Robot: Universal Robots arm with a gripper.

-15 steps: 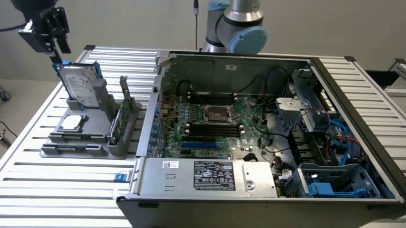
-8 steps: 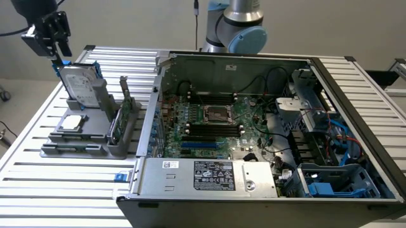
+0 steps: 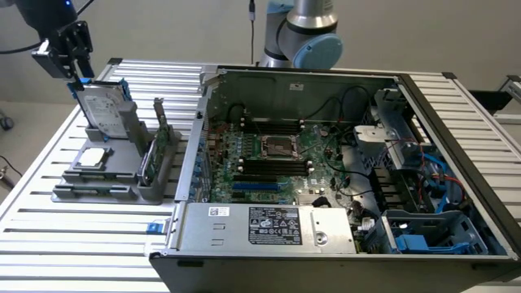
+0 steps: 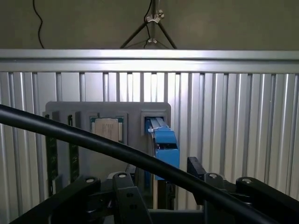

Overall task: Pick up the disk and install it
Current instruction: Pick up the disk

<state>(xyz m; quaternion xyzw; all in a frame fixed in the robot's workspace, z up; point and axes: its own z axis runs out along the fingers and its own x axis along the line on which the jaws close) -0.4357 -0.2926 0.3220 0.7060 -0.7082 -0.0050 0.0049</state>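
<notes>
Spread end effector above the disk; long axis upright in grey holder.

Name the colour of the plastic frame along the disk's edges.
Blue. The frame on the disk shows best in the wrist view.

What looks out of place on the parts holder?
Nothing stands out. The disk stands on edge in the grey holder, the chip lies flat beside it, and the gripper is at the disk's top.
</notes>
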